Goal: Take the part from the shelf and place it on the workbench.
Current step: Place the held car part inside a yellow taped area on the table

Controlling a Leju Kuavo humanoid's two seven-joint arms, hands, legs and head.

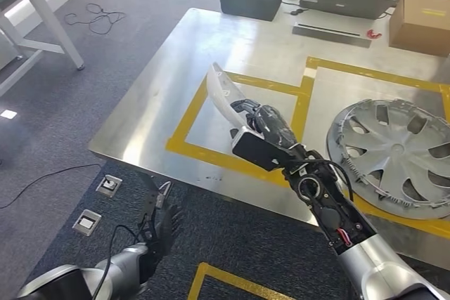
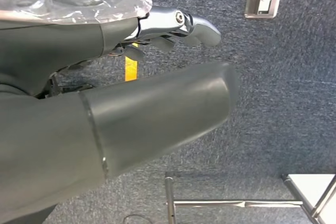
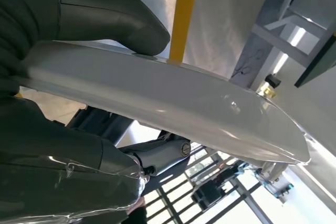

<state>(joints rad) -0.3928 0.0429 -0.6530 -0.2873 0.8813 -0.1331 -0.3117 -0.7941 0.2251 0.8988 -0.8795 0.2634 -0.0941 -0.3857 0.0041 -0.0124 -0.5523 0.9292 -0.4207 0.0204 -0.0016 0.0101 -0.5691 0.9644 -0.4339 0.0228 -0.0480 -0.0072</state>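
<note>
Now the right hand (image 1: 261,126) grips the part (image 1: 223,94), a curved white piece, thumb (image 3: 115,14) on one face and fingers (image 3: 158,153) under the other. Part juts beyond the hand over the surface (image 1: 159,96), above a yellow-taped square (image 1: 193,147); it seems clear of the metal. Right of the hand lies a hubcap (image 1: 395,156). Left hand (image 1: 162,228) hangs low over the carpet (image 1: 63,145), fingers loosely apart, holding nothing.

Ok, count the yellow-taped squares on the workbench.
2: one under the right hand holding the white part, one around the hubcap. More may lie out of frame.
</note>
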